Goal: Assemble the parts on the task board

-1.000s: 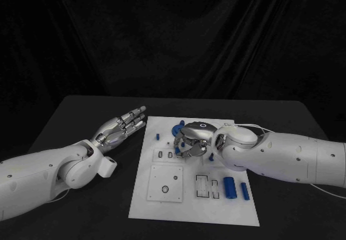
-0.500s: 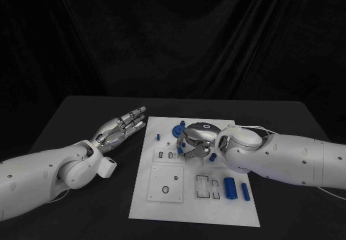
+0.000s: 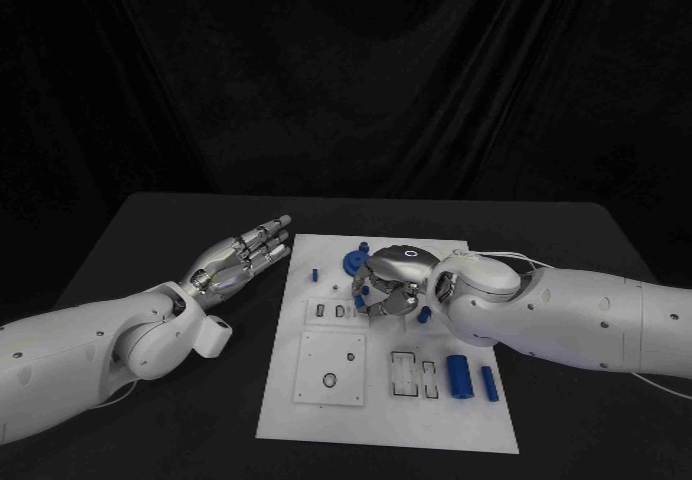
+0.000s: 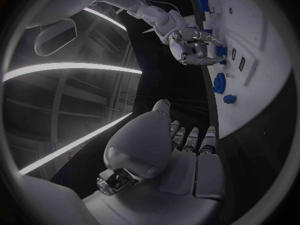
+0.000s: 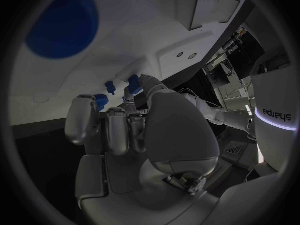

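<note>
The white task board [image 3: 378, 400] lies in the middle of the black table. My right hand [image 3: 392, 283] is curled over the board's upper middle. Its thumb and a fingertip pinch a small blue part [image 5: 133, 81], just above the board [image 5: 156, 35]. A blue gear [image 3: 353, 262] stands just left of that hand, and a small blue peg [image 3: 316, 271] stands further left. Two blue cylinders [image 3: 459, 375] lie near the board's right edge. My left hand [image 3: 238, 258] hovers flat over the table left of the board, fingers straight, holding nothing. The left wrist view shows the left hand [image 4: 169, 150] and the right hand [image 4: 190, 47].
A raised white plate [image 3: 332, 365] with holes sits on the board's lower left, with rectangular slots [image 3: 413, 370] beside it. My right forearm [image 3: 577, 320] lies across the board's right edge. A black curtain hangs behind the table.
My right hand has shifted slightly to the right over the board's upper middle. The left hand has not moved.
</note>
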Controlling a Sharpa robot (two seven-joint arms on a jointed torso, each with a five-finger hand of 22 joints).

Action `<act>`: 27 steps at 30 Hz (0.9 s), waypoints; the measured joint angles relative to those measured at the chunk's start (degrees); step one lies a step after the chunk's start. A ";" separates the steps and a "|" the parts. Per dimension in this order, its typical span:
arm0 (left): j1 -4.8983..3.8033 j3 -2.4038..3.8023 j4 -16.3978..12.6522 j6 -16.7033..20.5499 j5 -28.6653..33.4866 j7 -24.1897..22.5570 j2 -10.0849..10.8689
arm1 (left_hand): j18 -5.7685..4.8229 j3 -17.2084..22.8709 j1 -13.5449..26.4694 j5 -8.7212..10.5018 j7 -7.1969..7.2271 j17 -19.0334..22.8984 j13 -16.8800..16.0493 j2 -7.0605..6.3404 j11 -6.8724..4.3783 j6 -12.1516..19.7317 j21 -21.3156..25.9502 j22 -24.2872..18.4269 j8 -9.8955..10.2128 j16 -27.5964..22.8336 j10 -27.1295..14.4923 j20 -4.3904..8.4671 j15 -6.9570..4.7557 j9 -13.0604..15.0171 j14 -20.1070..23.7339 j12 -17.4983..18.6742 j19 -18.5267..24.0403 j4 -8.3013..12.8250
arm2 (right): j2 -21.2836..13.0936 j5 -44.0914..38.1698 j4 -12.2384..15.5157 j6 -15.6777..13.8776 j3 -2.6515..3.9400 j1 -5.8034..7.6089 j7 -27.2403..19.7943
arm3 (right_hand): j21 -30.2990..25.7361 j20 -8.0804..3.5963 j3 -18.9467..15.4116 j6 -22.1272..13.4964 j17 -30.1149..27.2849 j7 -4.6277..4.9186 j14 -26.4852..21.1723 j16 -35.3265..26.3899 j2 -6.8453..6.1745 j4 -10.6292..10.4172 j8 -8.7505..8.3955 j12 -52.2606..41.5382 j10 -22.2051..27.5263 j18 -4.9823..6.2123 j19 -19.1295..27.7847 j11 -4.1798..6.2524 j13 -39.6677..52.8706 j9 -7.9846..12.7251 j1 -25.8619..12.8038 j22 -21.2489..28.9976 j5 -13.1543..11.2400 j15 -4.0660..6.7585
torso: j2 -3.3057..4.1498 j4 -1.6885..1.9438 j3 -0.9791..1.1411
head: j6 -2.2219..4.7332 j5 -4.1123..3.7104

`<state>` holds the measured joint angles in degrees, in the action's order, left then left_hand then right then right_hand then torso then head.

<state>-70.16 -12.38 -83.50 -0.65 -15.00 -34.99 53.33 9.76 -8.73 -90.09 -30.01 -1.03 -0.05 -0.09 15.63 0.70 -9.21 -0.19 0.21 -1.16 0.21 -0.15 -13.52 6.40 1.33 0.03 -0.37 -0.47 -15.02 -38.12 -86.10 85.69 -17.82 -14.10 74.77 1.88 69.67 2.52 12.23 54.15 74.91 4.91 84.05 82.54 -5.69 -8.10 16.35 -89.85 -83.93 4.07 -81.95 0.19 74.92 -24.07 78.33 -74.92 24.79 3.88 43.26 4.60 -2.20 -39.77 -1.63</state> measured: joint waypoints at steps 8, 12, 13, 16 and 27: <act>0.02 0.00 0.13 -0.12 0.00 0.09 -0.11 | 0.00 0.00 0.00 0.00 0.00 0.00 -0.01 0.00 0.00 0.00 0.00 0.00 0.00 0.00 0.00 0.00 0.00 0.00 0.00 0.00 0.00 0.00 | 0.13 -0.18 -0.20 0.90 -0.09 -0.23 0.79 | -0.77 0.05 -0.39 -4.00 0.00 0.77 0.00 -0.23 -0.60 0.83 -2.21 0.00 -0.21 -0.01 0.06 -0.21 0.00 0.87 -1.26 0.01 -7.97 0.00 | 0.00 0.00 0.00 | -0.08 -0.04; 0.04 0.00 0.19 -0.19 0.00 0.13 -0.11 | 0.00 0.00 0.00 0.00 0.00 0.00 -0.01 0.00 0.00 0.00 0.00 0.00 0.00 0.00 0.00 0.00 -0.01 0.00 -0.01 0.00 0.00 0.00 | 0.18 -0.46 -0.21 1.32 -0.09 -0.26 1.06 | -0.98 0.05 -0.78 -5.04 0.00 0.82 0.00 -0.23 -0.95 0.91 -2.86 0.00 -0.21 -0.01 0.05 -0.21 0.00 1.43 -1.61 0.01 -10.29 0.00 | 0.00 0.01 0.00 | -0.15 -0.08; 0.04 0.00 0.21 -0.21 0.00 0.14 -0.11 | 0.00 0.02 0.00 0.00 0.00 -0.01 -0.01 0.00 0.00 0.00 0.00 0.00 0.00 0.00 0.00 0.00 -0.01 0.00 -0.01 0.00 0.00 -0.01 | 0.19 -0.58 -0.21 1.43 -0.06 -0.26 1.12 | -1.12 0.05 -0.81 -5.13 0.00 0.81 0.00 -0.23 -0.94 0.94 -3.10 0.00 -0.21 -0.01 0.05 -0.21 0.00 1.56 -1.60 0.01 -10.75 0.00 | 0.01 0.01 0.00 | -0.15 -0.08; 0.05 0.00 0.25 -0.24 0.00 0.17 -0.11 | 0.00 0.32 0.00 0.00 0.00 -0.01 -0.01 0.00 0.00 0.00 0.00 0.00 0.00 0.00 0.00 0.00 -0.01 0.00 -0.01 0.00 0.00 0.01 | 0.20 -0.83 -0.21 1.64 -0.02 -0.26 1.21 | -1.12 0.05 -0.96 -5.95 0.00 0.85 0.00 -0.29 -0.94 1.09 -3.58 0.00 -0.21 -0.02 0.05 -0.21 0.00 1.93 -1.60 0.01 -11.79 0.00 | 0.01 0.02 0.00 | -0.19 -0.08; 0.07 0.00 0.39 -0.32 0.00 0.24 -0.12 | 0.00 0.32 0.00 0.00 0.00 -0.03 0.02 0.00 0.00 0.00 0.00 0.00 0.00 0.00 0.00 0.00 -0.03 0.00 -0.03 0.00 0.00 0.01 | 0.10 -1.34 -0.18 1.90 0.03 -0.26 1.31 | -1.78 0.05 -2.53 -10.57 0.00 0.77 0.00 -0.67 -0.94 0.74 -6.34 0.00 -0.21 -0.02 0.05 -0.21 -0.01 4.56 -2.05 0.01 -15.71 0.00 | 0.03 0.02 0.01 | -0.26 -0.14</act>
<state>-70.09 -12.38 -83.11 -0.97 -15.00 -34.75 53.21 9.76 -8.42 -90.09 -30.01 -1.03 -0.08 -0.06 15.63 0.69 -9.21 -0.19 0.21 -1.16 0.21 -0.15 -13.52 6.37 1.33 -0.01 -0.37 -0.47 -15.01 -38.03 -87.44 85.51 -15.92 -14.07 74.51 3.19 67.89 2.57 9.70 43.57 74.90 5.67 84.05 81.86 -6.63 -7.35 10.01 -89.85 -84.14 4.04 -81.90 -0.01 74.91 -19.51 76.28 -74.91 9.09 3.88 43.29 4.62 -2.20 -40.03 -1.77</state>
